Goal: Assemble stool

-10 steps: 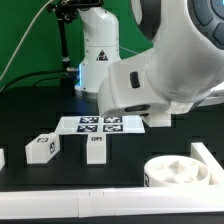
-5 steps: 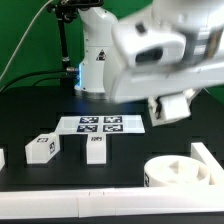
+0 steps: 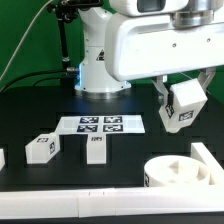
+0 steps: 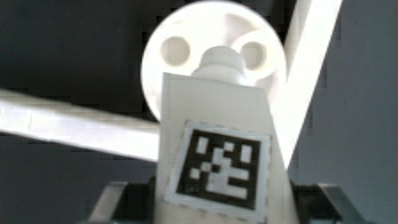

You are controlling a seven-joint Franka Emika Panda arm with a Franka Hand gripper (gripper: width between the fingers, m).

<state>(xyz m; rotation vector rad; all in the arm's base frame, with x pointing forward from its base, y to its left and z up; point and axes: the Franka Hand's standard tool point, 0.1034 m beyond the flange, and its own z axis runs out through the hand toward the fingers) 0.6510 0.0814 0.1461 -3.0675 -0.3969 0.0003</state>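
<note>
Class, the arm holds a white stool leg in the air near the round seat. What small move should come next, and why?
Probably lower the leg toward the seat, lining its tip with a socket: the leg hangs tilted, clear of the seat, and the wrist view shows empty sockets beyond its tip.

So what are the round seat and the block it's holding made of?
The round seat looks like matte white plastic: uniform colour, smooth rounded socket rims, no shine. The held block seems the same plastic; its black-and-white tag looks printed or stuck on, I can't tell which.
</note>
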